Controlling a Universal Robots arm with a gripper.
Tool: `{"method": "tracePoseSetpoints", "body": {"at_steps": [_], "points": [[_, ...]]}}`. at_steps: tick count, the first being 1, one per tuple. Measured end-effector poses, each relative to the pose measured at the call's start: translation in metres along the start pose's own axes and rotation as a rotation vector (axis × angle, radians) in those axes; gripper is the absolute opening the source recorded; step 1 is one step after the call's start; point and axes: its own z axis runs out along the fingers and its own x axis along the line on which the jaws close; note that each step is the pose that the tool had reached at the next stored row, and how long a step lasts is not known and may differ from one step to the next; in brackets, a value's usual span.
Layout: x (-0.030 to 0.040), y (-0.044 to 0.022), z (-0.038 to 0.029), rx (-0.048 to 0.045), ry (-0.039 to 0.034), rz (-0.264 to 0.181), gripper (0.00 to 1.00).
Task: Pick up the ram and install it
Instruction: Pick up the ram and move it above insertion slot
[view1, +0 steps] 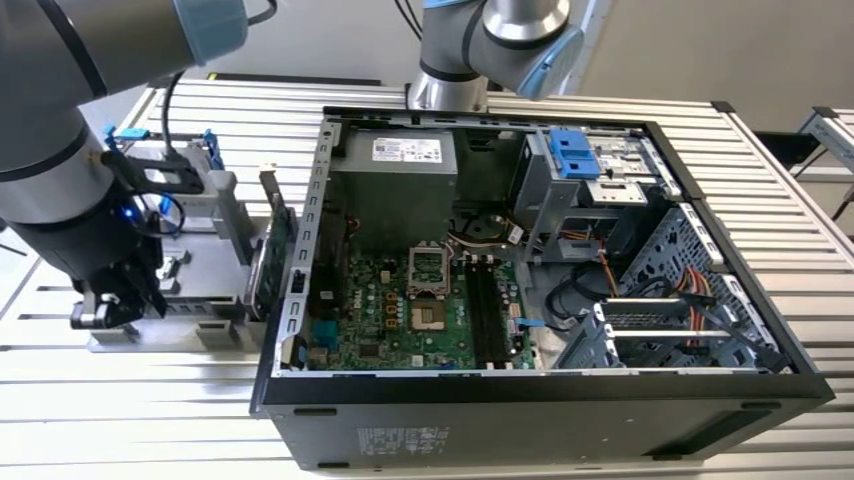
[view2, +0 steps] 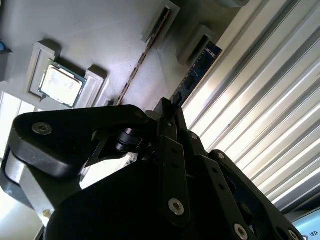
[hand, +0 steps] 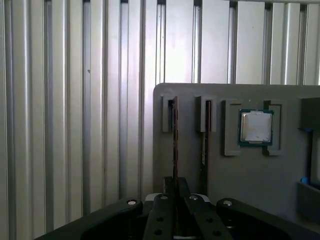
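The tool (hand: 175, 186) pinches the thin, greenish-blue ram stick (view2: 199, 70), which is held edgewise above a grey slotted holder (hand: 240, 170). It is lifted but not yet installed in the open black computer case (view1: 534, 410).

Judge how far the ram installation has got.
Done: nothing installed; the memory slots look empty. In hand: the gripper looks closed on the ram, which is lifted clear of its gray holder. Left: carrying it over and seating it in the computer.
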Motion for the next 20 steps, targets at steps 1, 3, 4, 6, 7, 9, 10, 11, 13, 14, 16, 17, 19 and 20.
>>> {"method": "tracePoseSetpoints", "body": {"at_steps": [1,3,4,6,7,9,10,11,13,14,16,17,19,20], "points": [[0.0,0.0,-0.0007,0.0001,-0.0001,0.0,0.0],[-0.0001,0.0,-0.0026,0.0002,-0.0002,0.0,0.0],[-0.0002,0.0,-0.0035,0.0002,-0.0002,0.0,0.0],[-0.0002,0.0001,-0.0055,0.0002,-0.0002,0.0,0.0],[-0.0003,0.0001,-0.0066,0.0003,-0.0002,0.0,0.0],[-0.0004,0.0002,-0.0085,0.0003,-0.0001,0.0,0.0],[-0.0004,0.0002,-0.0093,0.0003,-0.0002,0.0,0.0],[-0.0004,0.0002,-0.0104,0.0003,-0.0002,0.0,0.0],[-0.0005,0.0002,-0.0126,0.0003,-0.0001,0.0,0.0],[-0.0006,0.0002,-0.0138,0.0003,-0.0002,0.0,0.0],[-0.0007,0.0003,-0.0159,0.0003,-0.0002,0.0,0.0],[-0.0007,0.0003,-0.0169,0.0004,-0.0002,0.0,0.0],[-0.0007,0.0003,-0.0185,0.0003,-0.0002,0.0,0.0],[-0.0008,0.0004,-0.0193,0.0003,-0.0002,0.0,0.0]]}}
